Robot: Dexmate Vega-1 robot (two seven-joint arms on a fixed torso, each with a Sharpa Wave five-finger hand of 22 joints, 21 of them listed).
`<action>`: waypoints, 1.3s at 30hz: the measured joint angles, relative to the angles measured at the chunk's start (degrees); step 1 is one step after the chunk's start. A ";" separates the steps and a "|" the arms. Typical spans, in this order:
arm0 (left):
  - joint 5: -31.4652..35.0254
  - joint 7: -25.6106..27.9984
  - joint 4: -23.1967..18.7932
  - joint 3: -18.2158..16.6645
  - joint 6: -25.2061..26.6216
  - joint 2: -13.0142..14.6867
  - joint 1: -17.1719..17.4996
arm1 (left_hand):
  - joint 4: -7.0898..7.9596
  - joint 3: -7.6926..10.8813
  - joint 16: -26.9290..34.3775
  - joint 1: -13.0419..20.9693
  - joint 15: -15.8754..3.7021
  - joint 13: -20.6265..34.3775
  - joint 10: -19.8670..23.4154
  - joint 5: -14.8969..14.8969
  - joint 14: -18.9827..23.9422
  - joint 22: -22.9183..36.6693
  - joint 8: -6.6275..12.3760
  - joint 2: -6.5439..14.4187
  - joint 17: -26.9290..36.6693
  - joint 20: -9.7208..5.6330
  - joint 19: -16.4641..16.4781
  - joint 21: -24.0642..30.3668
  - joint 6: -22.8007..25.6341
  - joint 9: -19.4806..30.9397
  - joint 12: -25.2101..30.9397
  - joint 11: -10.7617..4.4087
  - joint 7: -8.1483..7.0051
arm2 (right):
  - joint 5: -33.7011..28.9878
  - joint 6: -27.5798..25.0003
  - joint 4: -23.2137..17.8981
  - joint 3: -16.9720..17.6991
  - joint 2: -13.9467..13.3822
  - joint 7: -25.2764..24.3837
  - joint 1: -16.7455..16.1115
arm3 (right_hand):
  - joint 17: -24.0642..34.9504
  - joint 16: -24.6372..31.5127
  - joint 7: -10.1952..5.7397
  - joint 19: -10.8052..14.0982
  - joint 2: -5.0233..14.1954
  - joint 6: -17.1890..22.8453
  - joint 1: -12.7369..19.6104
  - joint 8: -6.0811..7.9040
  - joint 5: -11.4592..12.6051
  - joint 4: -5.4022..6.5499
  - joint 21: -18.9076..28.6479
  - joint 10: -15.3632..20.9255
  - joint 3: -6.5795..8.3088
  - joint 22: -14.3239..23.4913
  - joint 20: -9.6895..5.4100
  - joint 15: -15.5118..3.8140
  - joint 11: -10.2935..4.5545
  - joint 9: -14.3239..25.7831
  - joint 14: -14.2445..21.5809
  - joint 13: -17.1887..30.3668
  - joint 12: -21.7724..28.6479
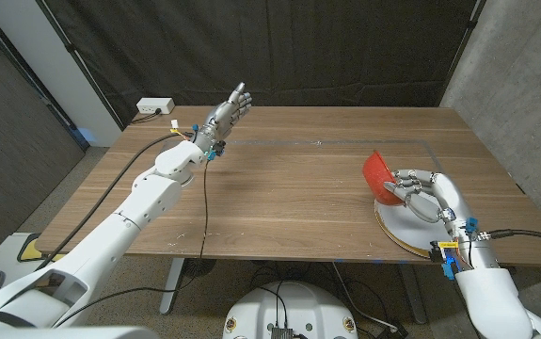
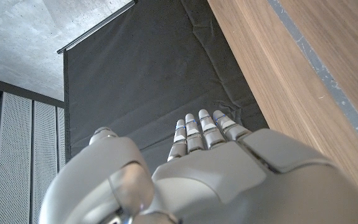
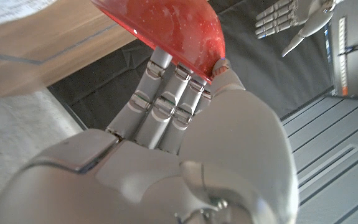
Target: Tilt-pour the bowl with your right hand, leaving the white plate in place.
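The red bowl [image 1: 376, 171] stood tipped steeply on edge, its rim raised toward the tabletop's middle, above the far left part of the white plate [image 1: 404, 226]. It looked translucent and glossy, with pale specks on its wall. The round white plate lay flat near the tabletop's near right edge.

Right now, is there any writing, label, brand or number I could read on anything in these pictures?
None can be read.
The red bowl, white plate, table and both hands, right hand and left hand, show no lettering.
The white power strip is too small to tell.
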 measured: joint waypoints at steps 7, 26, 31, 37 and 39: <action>-1.08 -1.90 -0.17 -0.59 0.01 1.20 0.31 | 0.00 0.00 0.00 0.00 0.00 0.00 0.00 0.00 0.00 0.00 0.00 0.00 0.00 0.00 0.00 0.00 0.00 0.00 0.00 0.00 0.00 | -8.23 -2.91 -1.17 -3.91 -2.72 0.14 3.41 | 0.16 -0.01 0.00 -0.51 0.00 0.00 0.00 -0.11 0.05 0.00 0.07 0.00 0.00 -0.01 0.11 0.01 0.00 0.02 -0.01 0.00 0.00; -3.79 -6.74 2.25 -1.81 -2.32 2.08 0.36 | -0.16 -0.15 0.00 0.38 0.00 0.00 -0.01 0.00 0.00 0.00 0.00 0.39 0.00 0.00 0.00 0.00 0.00 0.00 0.00 0.00 0.00 | -25.97 -9.28 -1.76 -15.34 -7.84 -0.75 13.08 | 0.14 -0.43 -0.01 -1.02 0.29 0.00 0.15 -0.28 0.05 0.00 0.40 -0.19 0.00 -0.22 0.21 -0.24 -0.22 -0.24 -0.26 0.00 -0.44; -4.28 -7.93 3.14 -2.08 -2.92 2.12 0.21 | -0.16 -0.15 0.00 0.38 0.00 0.00 -0.01 -0.22 0.00 0.00 0.00 0.38 0.00 0.00 0.00 0.00 0.00 0.00 0.00 0.00 0.00 | -30.20 -10.94 -1.88 -18.04 -8.78 -0.80 15.02 | 0.13 -0.43 -0.01 -1.01 0.42 0.00 0.02 -0.43 0.04 0.00 0.40 -0.19 0.00 -0.25 0.21 -0.24 -0.22 -0.27 -0.26 0.00 -0.44; -4.54 -9.16 4.07 -2.30 -3.47 2.37 0.08 | -0.16 -0.15 0.00 0.38 0.00 0.00 -0.01 -0.22 0.00 0.00 0.00 0.38 0.00 0.00 0.00 0.00 -0.01 0.00 0.00 0.00 0.00 | -34.50 -12.09 -1.83 -20.93 -9.95 -0.31 17.40 | 0.12 -0.44 -0.22 -1.02 0.54 -0.21 -0.09 -0.57 0.00 0.00 0.61 -0.05 0.00 -0.30 0.21 -0.24 -0.36 -0.25 -0.26 0.00 -0.45; -4.68 -9.74 4.56 -2.40 -3.83 2.50 0.00 | -0.16 -0.15 0.00 0.38 0.00 0.00 -0.01 -0.22 0.00 0.00 0.00 0.38 0.00 0.00 0.00 0.00 -0.01 0.00 0.00 0.00 0.00 | -37.07 -12.71 -1.57 -22.09 -10.60 0.07 18.47 | 0.12 -0.44 -0.22 -1.34 0.54 -0.21 -0.09 -0.60 0.00 0.00 0.74 0.11 0.00 -0.30 0.31 -0.24 -0.52 -0.22 -0.26 -0.09 -0.46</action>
